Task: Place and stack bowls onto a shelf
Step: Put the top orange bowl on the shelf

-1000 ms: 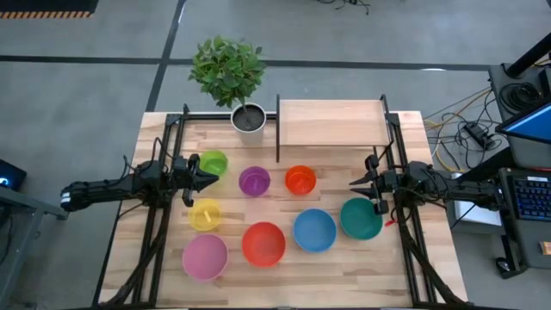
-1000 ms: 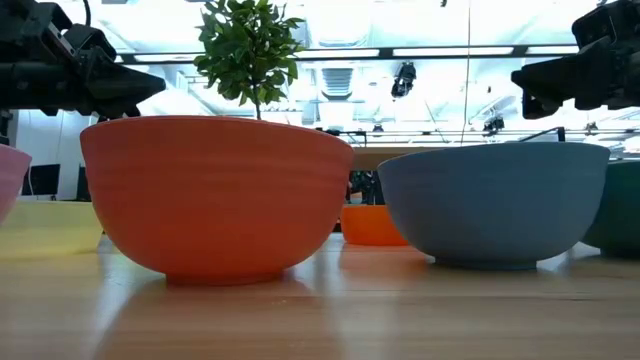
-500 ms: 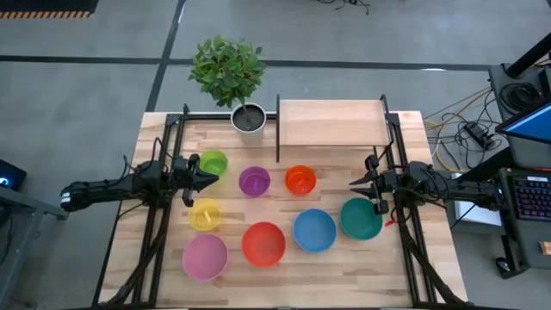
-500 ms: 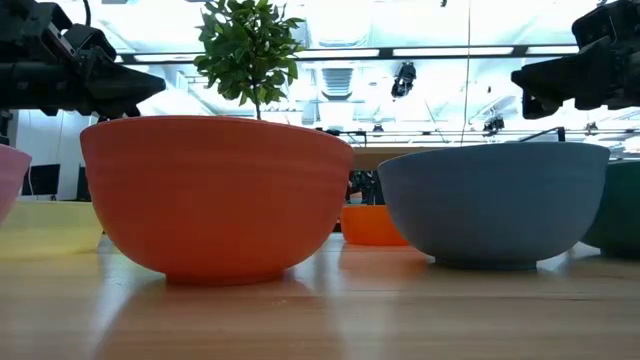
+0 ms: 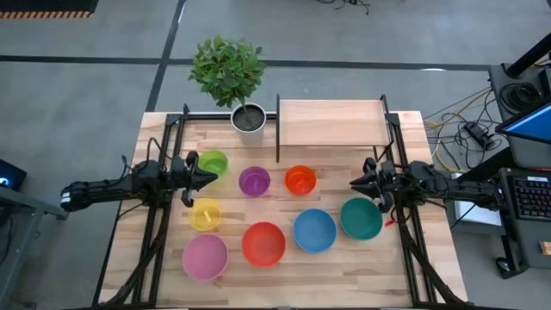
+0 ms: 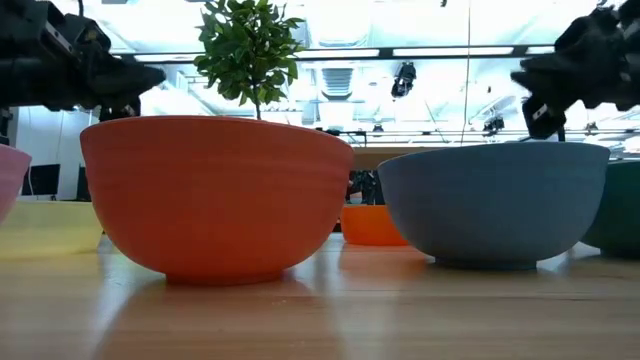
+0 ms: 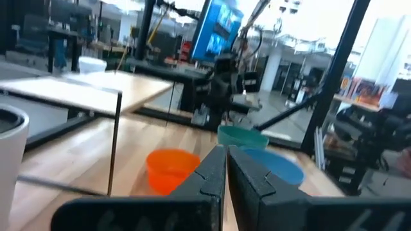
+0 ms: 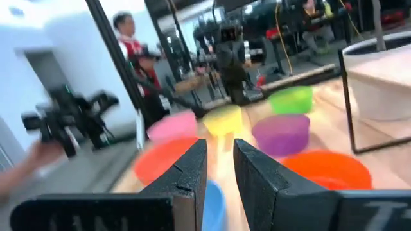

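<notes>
**Still eight bowls on the desk, shelf bare**

So, starting at the front edge of the desk (image 5: 344,267): the pink bowl (image 5: 205,257), red bowl (image 5: 263,244), blue bowl (image 5: 314,230) and teal bowl (image 5: 361,218) sit in a rising row, left to right, each just beside the next. From the low camera the red one and the blue one fill most of the shot, with a bit of orange peeking out between them.

Next row back is the small stuff: yellow bowl (image 5: 205,213) on the left, then the lime green bowl (image 5: 213,163), purple bowl (image 5: 254,181) and orange bowl (image 5: 300,180) strung across the middle. All upright, none stacked, none touching that I can see.

Left end effector (image 5: 203,178) hangs above the desk between the lime green and yellow bowls, fingers pressed together, nothing in them. Its wrist cam looks across at the orange, teal and blue bowls and the shelf's thin black post.

Right end effector (image 5: 360,182) is over on the other side, just above the teal bowl's far rim and well right of the orange one. Its fingers show a narrow gap, slightly spread, holding nothing.

At the back, the shelf (image 5: 331,122) is a light-wood board on black posts, with no bowls on top. Just left of it sits the plant pot (image 5: 248,118) with a leafy little tree.

A blurry person shows in the room beyond, in the right wrist cam.
</notes>
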Available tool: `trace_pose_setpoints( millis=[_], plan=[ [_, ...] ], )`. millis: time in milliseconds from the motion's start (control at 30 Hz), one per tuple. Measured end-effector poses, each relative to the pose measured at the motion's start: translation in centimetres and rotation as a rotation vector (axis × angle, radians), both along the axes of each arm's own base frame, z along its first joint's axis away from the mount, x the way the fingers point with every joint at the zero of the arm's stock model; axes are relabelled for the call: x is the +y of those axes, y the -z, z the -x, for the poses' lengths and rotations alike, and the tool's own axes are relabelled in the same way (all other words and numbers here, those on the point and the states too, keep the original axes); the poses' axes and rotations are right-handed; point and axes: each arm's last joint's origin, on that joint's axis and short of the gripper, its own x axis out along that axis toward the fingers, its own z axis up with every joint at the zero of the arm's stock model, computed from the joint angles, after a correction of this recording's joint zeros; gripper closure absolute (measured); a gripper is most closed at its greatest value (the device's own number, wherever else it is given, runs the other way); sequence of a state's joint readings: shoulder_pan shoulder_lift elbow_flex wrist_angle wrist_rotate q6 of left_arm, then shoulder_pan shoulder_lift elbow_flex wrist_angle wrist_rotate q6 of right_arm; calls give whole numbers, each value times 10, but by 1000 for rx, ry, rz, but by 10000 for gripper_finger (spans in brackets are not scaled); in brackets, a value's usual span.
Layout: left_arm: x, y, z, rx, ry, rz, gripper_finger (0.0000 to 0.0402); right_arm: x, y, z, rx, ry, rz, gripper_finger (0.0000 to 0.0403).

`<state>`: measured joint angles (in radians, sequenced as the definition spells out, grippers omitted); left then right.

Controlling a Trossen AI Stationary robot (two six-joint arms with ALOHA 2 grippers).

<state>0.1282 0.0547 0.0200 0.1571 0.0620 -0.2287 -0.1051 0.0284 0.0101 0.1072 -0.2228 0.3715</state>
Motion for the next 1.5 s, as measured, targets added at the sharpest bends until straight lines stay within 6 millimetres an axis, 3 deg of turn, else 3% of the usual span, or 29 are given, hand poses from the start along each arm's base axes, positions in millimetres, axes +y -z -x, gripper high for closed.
trace_pose_setpoints(
  millis=[367,633,767,933,1233,1367,1500],
  plan=[
    [-1,-36,12,-400,15,53,402,1,-50,9,-176,4,-13,335],
    [-1,-42,15,-470,-4,66,402,0,-89,0,-145,5,-25,335],
    [0,-40,13,-453,6,99,402,-1,-109,-11,-45,6,-57,335],
    [0,-44,12,-490,9,95,402,-7,-119,-44,241,87,-123,335],
    [0,-53,9,-574,20,94,402,-11,-143,-68,563,173,-131,335],
    [1,-67,4,-546,12,80,402,-12,-148,-78,662,176,-132,335],
    [1,-79,-9,-408,24,43,402,-13,-158,-87,712,175,-121,335]
  ],
)
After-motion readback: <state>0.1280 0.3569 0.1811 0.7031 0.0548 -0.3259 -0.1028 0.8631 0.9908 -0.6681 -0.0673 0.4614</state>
